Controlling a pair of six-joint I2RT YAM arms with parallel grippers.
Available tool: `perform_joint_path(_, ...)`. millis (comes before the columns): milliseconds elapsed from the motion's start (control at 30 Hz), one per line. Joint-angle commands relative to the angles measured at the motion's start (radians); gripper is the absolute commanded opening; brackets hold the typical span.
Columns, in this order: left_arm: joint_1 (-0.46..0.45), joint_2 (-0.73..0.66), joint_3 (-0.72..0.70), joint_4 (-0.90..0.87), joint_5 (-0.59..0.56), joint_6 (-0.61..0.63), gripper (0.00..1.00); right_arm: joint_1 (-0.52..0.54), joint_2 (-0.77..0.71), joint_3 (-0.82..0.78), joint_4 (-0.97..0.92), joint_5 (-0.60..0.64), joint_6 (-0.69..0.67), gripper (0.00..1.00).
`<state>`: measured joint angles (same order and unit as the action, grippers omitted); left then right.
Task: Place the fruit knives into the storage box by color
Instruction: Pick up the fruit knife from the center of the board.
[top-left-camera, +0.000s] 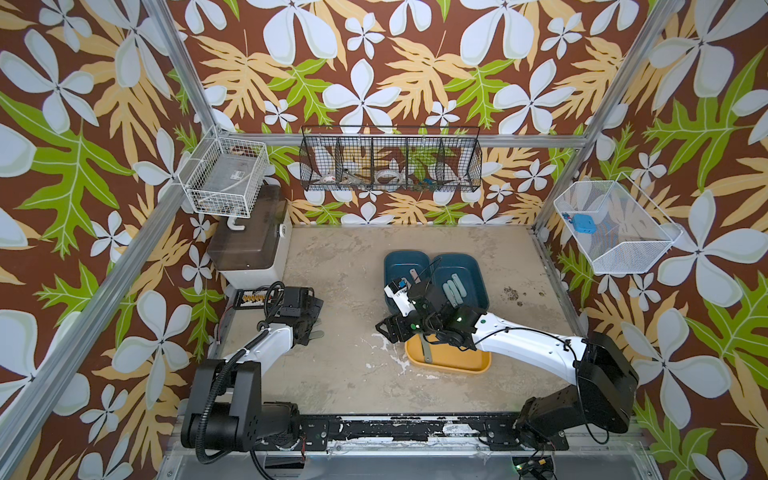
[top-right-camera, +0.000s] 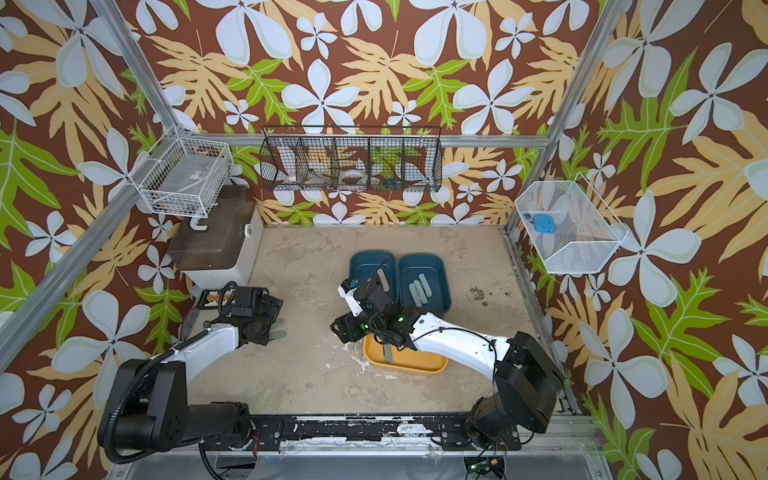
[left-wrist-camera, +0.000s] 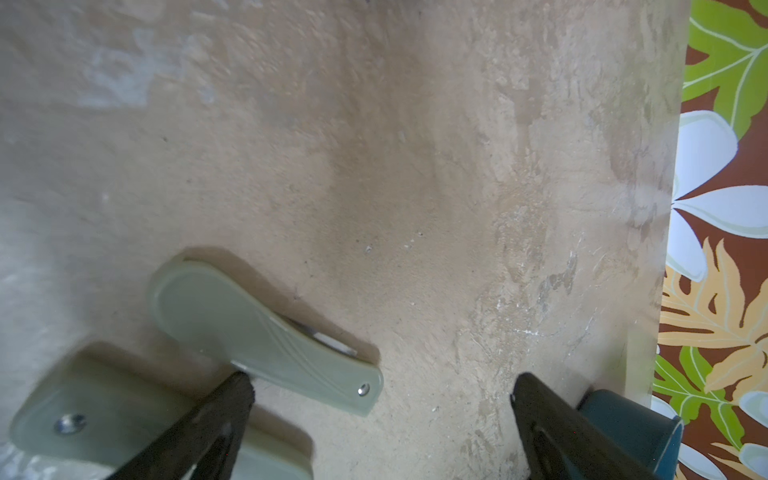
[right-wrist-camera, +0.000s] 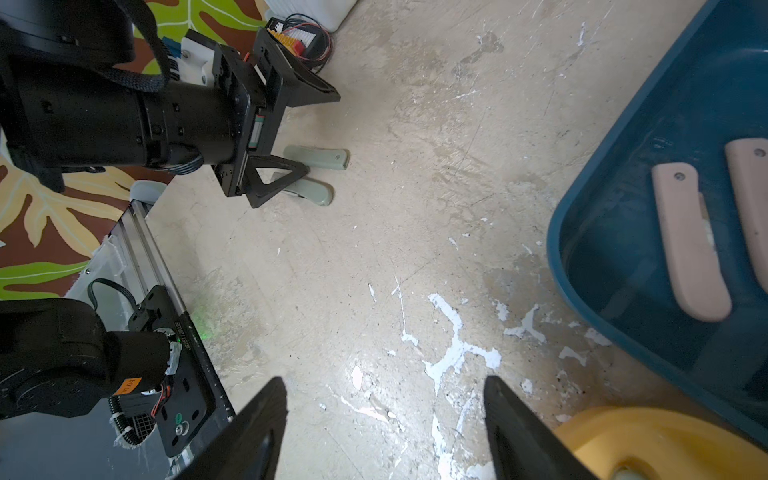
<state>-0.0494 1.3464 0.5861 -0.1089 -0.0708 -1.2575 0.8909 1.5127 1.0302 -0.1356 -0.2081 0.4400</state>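
I've got the left gripper (left-wrist-camera: 380, 380) spread wide over 2 grey-green knives (left-wrist-camera: 257, 328) lying on the table (left-wrist-camera: 415, 166). The right gripper (right-wrist-camera: 384, 382) hangs parted and empty beside the blue tray (right-wrist-camera: 557, 232), which holds 2 pink knives (right-wrist-camera: 690, 245).

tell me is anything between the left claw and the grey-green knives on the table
Nothing visible. The left claw hangs open right over the two grey-green knives lying on the table, with one finger at the edge of one knife.

Grey-green knives (left-wrist-camera: 257, 328), pink knives (right-wrist-camera: 690, 249), light-blue knives (top-left-camera: 454, 291) — teal trays (top-left-camera: 398, 269), a yellow tray (top-left-camera: 453, 359), brown floral walls (top-left-camera: 374, 62).
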Motion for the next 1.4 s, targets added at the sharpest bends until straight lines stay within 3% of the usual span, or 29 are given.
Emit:
perform_joint_path(0,0.009,0.020,0.015,0.020,-0.005,0.003,1.00,0.000,0.003,0.008,0.001,0.019,-0.010,0.75)
perform_joint_path(300,0.028,0.139,0.130,0.010,-0.023,0.133,1.00,0.000,-0.003,0.007,-0.012,0.032,-0.011,0.75)
perform_joint_path(700,0.026,0.323,0.291,-0.015,0.129,0.362,0.99,0.000,-0.019,0.015,-0.024,0.038,-0.006,0.75)
perform_joint_path(933,0.013,0.290,0.287,-0.108,0.045,0.546,0.96,0.000,-0.010,0.037,-0.023,0.028,-0.006,0.75)
perform_joint_path(1167,-0.016,0.241,0.275,-0.181,-0.078,0.656,0.89,0.000,0.007,0.069,-0.019,0.009,-0.007,0.75)
perform_joint_path(1367,-0.021,0.269,0.283,-0.189,-0.088,0.692,0.70,0.000,0.001,0.090,-0.014,0.006,-0.003,0.74)
